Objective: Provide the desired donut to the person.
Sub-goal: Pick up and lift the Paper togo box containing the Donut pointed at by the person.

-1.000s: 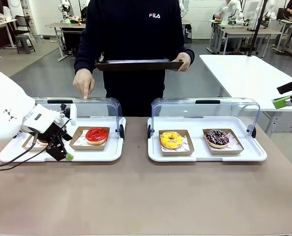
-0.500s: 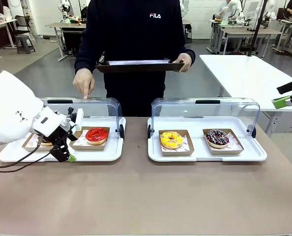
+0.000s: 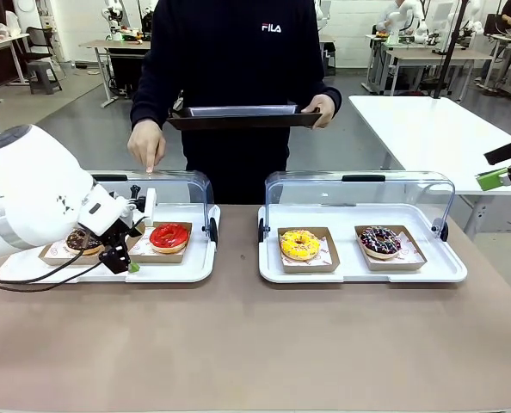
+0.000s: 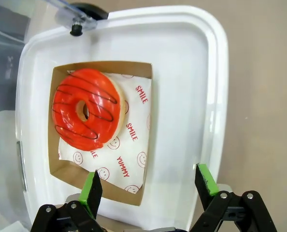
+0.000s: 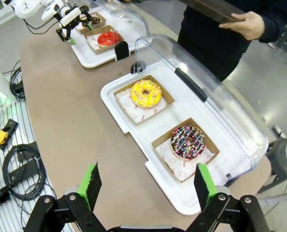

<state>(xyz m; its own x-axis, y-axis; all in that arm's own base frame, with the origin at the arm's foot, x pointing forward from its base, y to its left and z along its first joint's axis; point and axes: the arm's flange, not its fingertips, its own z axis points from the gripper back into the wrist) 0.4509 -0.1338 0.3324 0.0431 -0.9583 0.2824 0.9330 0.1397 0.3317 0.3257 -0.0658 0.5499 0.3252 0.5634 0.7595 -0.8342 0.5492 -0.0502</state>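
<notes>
The left gripper (image 3: 124, 256) is sliding from about the middle of the white tray's near side toward its three o'clock end. A second ago it was hanging over the middle of the tray's near edge, and now it is drawing up to the near edge of the cardboard boat (image 4: 54, 166) that holds the red donut (image 3: 169, 235). As the arm shifts, a chocolate donut (image 3: 82, 239) at nine o'clock of the red one is coming out from behind it. The person (image 3: 230, 60) is keeping the same pose, with one hand (image 3: 145, 144) pointing a finger down at the raised clear lid (image 3: 182, 185) and the other holding a dark serving tray (image 3: 243, 116) level at the chest. To me the arm is lining up on the red donut as the one wanted, and the grasp is not yet begun.

The left gripper's jaws are standing wide apart, gripping nothing. In the left wrist view the green pads are straddling the boat's near corner and bare tray floor, with the donut up at eleven o'clock, clear of both. The right gripper (image 5: 148, 186) is hanging high off at three o'clock, equally spread and empty.

The red donut is lying flat in its boat in the left case, at ten o'clock across the table. It is glossy red with thin dark stripes, and it is resting on paper printed "SMILE" and "YUMMY".
</notes>
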